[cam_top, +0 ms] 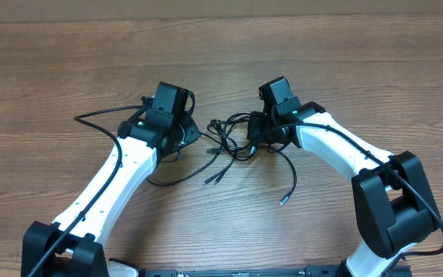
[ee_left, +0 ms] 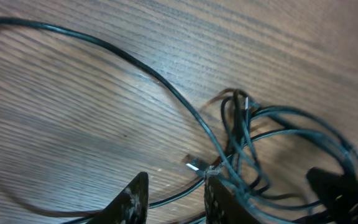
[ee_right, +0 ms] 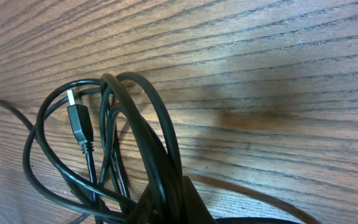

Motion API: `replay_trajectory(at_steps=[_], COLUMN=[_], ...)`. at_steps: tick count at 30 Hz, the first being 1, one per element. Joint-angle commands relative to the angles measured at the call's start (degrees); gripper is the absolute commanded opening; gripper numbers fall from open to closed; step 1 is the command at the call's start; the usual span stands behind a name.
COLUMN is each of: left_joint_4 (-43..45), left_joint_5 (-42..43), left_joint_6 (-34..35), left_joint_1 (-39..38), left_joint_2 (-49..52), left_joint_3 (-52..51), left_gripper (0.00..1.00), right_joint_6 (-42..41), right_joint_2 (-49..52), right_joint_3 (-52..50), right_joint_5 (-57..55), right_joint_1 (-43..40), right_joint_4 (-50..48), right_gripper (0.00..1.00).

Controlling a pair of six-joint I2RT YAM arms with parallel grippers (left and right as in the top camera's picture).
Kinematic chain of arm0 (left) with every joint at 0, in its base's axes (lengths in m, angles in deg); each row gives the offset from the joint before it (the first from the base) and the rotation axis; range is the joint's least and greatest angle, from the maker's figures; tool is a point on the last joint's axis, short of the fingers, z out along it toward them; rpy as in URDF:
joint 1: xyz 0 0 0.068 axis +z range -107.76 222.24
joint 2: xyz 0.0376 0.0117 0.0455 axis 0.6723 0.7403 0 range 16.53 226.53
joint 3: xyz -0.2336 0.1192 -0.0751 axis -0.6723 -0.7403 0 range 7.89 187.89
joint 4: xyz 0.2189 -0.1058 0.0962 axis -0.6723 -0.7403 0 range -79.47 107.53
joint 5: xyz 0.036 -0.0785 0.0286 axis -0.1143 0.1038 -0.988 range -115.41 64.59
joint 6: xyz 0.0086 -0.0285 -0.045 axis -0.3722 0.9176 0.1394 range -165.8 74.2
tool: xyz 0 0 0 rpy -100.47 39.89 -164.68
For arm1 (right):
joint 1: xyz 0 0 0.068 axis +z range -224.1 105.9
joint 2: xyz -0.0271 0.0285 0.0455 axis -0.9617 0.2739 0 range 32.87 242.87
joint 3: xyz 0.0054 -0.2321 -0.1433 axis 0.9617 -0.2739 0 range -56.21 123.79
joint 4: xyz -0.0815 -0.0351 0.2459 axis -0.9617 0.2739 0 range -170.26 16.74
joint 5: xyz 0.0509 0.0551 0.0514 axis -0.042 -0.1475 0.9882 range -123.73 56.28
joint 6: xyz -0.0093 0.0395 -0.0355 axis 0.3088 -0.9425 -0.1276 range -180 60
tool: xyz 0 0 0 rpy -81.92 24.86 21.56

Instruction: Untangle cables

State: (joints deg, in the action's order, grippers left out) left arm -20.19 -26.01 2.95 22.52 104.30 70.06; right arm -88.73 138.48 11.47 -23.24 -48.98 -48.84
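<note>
The cables (cam_top: pixel 233 142) lie as a tangle of thin black cords on the wooden table between my two arms. Loose ends trail toward the front (cam_top: pixel 214 175), and one ends in a small plug tip (cam_top: pixel 283 201). My left gripper (cam_top: pixel 194 136) sits at the tangle's left edge. In the left wrist view it (ee_left: pixel 176 182) stands open, with one cord crossing the gap on the table and a silvery plug (ee_left: pixel 193 165) just ahead. My right gripper (cam_top: pixel 254 132) is at the tangle's right side. In the right wrist view it (ee_right: pixel 166 186) is shut on a bunch of looped cords (ee_right: pixel 126 137), beside a black plug (ee_right: pixel 76 118).
One long cord (cam_top: pixel 98 115) runs out to the left in front of my left gripper and passes under my left arm. Bare wooden tabletop (cam_top: pixel 221 54) stretches all round. The arms' own thicker black wires run along their white links.
</note>
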Motion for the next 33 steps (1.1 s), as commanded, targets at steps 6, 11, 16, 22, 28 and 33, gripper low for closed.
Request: replay_trajectory(at_steps=[6,11,16,22,28,33], left_joint_4=[6.10,11.19,15.58,16.98,16.76,16.83], left_joint_5=[5.14,6.86,7.96,8.57,8.59,8.61], left_joint_6=[7.04,10.54,11.76,14.71,14.73,14.75], left_joint_1=[0.59,0.66,0.70,1.07,1.88,2.19], left_joint_2=[6.82,12.17,15.89,19.08,19.85,19.85], left_joint_3=[-0.22,-0.22,-0.22,-0.22,-0.22,-0.22], left_gripper=[0.34,0.33,0.35,0.35,0.36,0.36], right_joint_6=[-0.44,-0.44,-0.44,-0.44,-0.44,-0.44], right_joint_2=[0.24,0.24,0.24,0.24,0.24,0.24], right_joint_3=[-0.26,-0.26,-0.26,-0.26,-0.26,-0.26], right_joint_5=[-0.57,-0.57,-0.59,-0.57,-0.59,-0.57], right_joint_1=[-0.39,-0.39,-0.39,-0.39,-0.39,-0.39], right_joint_4=[-0.92,-0.92,-0.94,-0.92,-0.94,-1.05], right_gripper=[0.04,0.04,0.04,0.04,0.04,0.04])
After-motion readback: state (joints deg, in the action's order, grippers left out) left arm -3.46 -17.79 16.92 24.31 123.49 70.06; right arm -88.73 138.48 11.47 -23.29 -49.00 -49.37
